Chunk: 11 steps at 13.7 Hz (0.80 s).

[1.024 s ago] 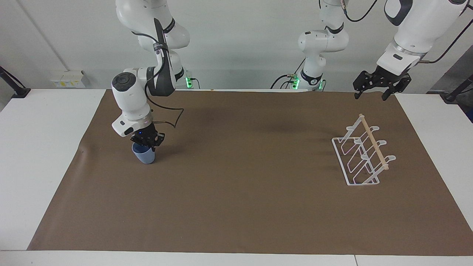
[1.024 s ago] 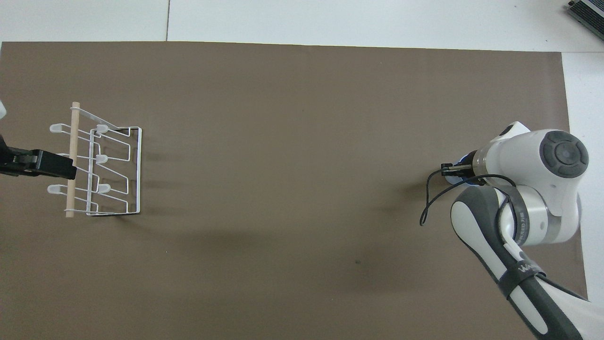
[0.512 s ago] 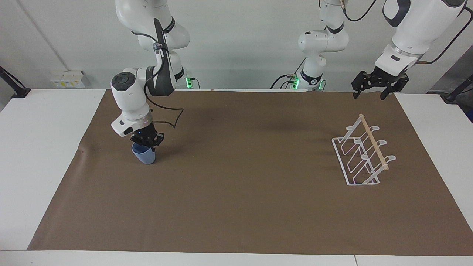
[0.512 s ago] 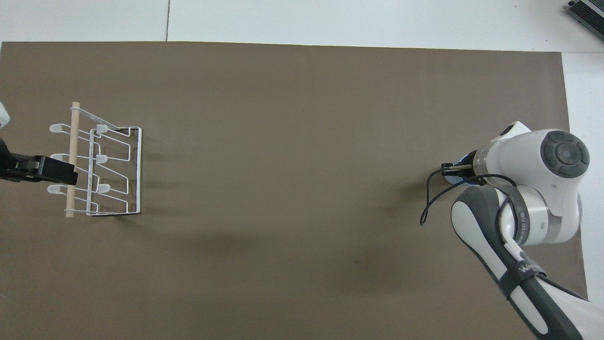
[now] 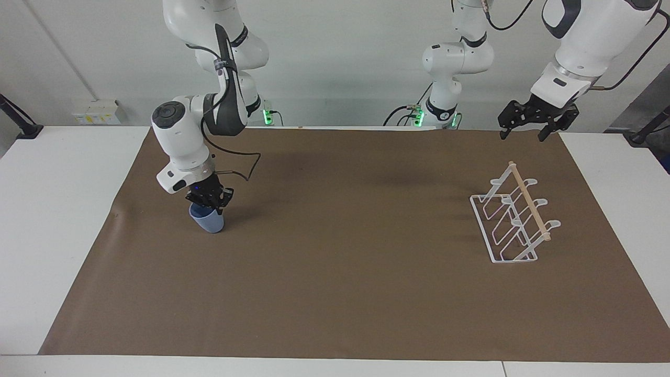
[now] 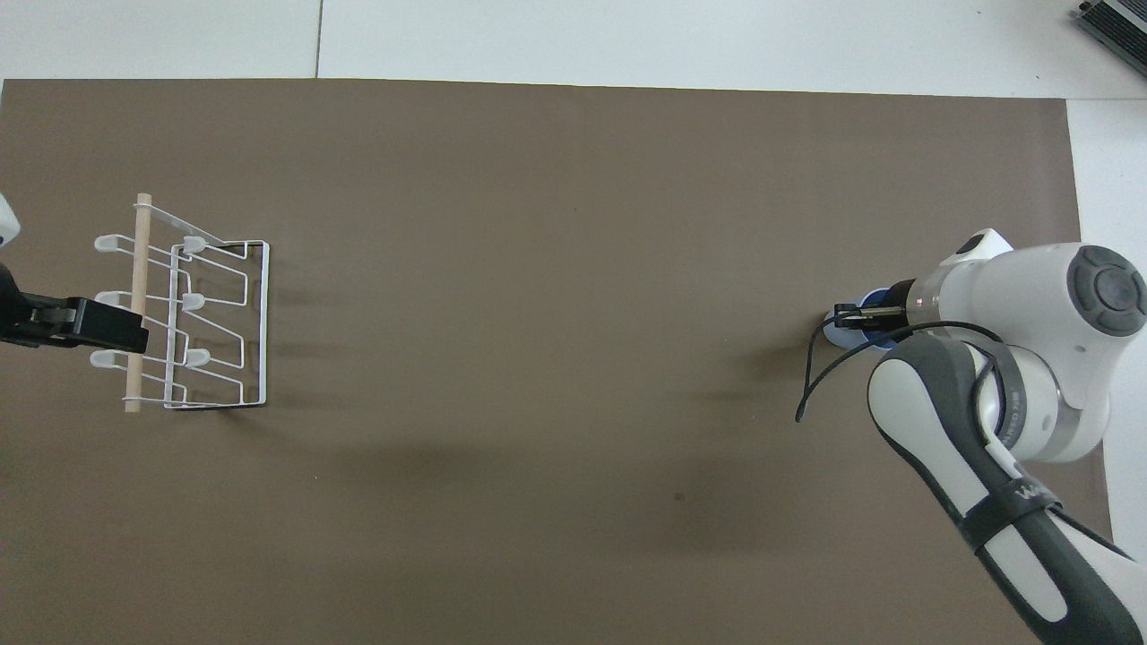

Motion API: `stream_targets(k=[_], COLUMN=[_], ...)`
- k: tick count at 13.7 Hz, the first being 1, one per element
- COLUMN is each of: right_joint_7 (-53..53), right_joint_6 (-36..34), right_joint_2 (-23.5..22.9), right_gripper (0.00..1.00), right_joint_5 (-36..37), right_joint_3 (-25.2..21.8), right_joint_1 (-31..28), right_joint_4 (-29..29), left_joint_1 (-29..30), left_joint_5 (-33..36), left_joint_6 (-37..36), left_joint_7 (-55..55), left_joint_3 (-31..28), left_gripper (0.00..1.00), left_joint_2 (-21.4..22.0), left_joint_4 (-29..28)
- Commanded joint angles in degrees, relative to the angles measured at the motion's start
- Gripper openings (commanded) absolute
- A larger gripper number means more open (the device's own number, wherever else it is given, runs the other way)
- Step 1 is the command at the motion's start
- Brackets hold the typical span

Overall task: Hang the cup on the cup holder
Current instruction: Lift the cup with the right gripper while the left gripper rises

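The light-blue cup (image 5: 209,222) sits tilted on the brown mat at the right arm's end of the table, its base down by the mat. My right gripper (image 5: 210,201) comes down from above and is shut on the cup's rim. From overhead only a sliver of the cup (image 6: 840,332) shows beside the right gripper (image 6: 862,315). The white wire cup holder (image 5: 515,222) with its wooden dowel stands at the left arm's end. My left gripper (image 5: 523,136) hangs open and holds nothing, high above the mat by the cup holder (image 6: 202,322); in the overhead view the left gripper (image 6: 107,325) covers the dowel.
A brown mat (image 5: 335,272) covers most of the white table (image 5: 57,220). A black cable (image 5: 246,167) loops out from the right wrist over the mat. A wide stretch of bare mat lies between the cup and the holder.
The right arm's wrist has swung and leaned, tipping the gripped cup and shifting it slightly toward the middle of the mat. The left gripper held still.
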<state>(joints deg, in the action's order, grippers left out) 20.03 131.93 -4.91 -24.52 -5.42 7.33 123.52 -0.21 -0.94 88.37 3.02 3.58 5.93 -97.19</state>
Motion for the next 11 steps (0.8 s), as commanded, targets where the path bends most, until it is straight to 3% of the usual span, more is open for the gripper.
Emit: stream_targets(k=[1, 3, 6, 11], right_joint_7=[5.19, 6.85, 10.02, 10.29], right_joint_6=[-3.16, -4.22, -4.4, -4.4], right_joint_2=[-0.54, -0.28, -0.01, -0.54], right_gripper=[0.0, 0.0, 0.0, 0.0], right_joint_5=[-9.01, -17.27, -31.85, -50.32], right_joint_3=[2.86, 5.4, 9.62, 16.83], right_joint_1=[0.05, 0.05, 0.05, 0.14], right_joint_4=[-1.35, -1.44, -1.79, -7.4], left_joint_1=[0.3, 0.74, 1.78, 2.58], left_joint_5=[0.06, -0.12, -10.11, -19.96], left_joint_6=[1.62, 2.93, 3.12, 4.09], left_joint_7=[-0.29, -1.6, -14.39, -33.55], left_joint_3=[-0.15, -0.07, -0.15, -0.15], left_gripper=[1.0, 1.0, 1.0, 1.0], left_joint_2=[2.33, 2.24, 2.24, 3.03], left_joint_4=[-3.17, -3.27, -3.35, -5.2])
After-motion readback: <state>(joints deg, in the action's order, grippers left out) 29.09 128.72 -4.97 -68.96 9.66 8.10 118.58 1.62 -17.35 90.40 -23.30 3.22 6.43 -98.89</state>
